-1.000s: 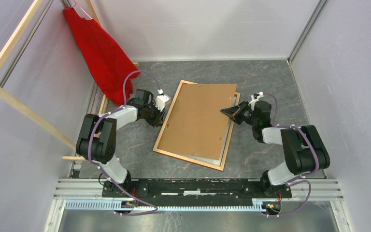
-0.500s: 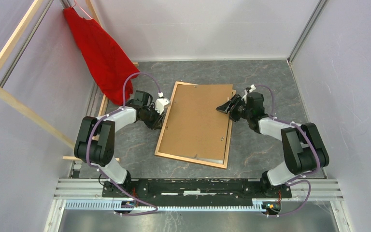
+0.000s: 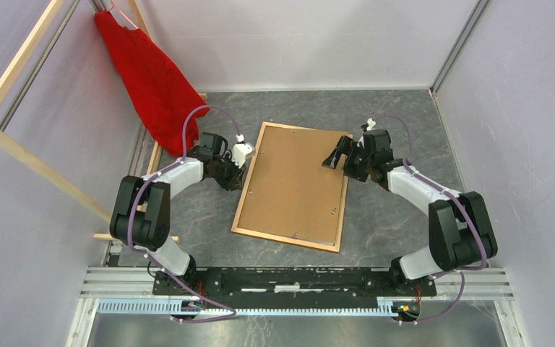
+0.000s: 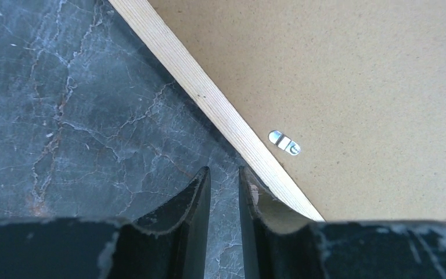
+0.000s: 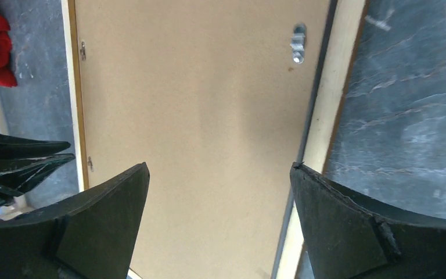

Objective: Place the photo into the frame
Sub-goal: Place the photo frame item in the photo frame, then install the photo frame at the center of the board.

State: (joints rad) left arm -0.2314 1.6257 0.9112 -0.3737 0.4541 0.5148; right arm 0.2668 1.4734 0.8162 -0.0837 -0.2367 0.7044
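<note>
Frame (image 3: 293,186) lies flat in the middle of the table (image 3: 405,123), brown back up. Seen from above, the left gripper (image 3: 235,178) sits low at the frame's 9 o'clock edge. The right gripper (image 3: 336,155) hangs over the 2 o'clock edge. A red cloth (image 3: 152,79) hangs at 11 o'clock.

Left wrist view: the two fingers (image 4: 200,192) are almost together. The thin gap has nothing in it. One finger is just beside the pale wood edge. A small metal clip (image 4: 284,143) sits at 3 o'clock.

Right wrist view: the fingers are wide apart and hold nothing. The frame's edge runs down just beside the 3 o'clock finger.
</note>
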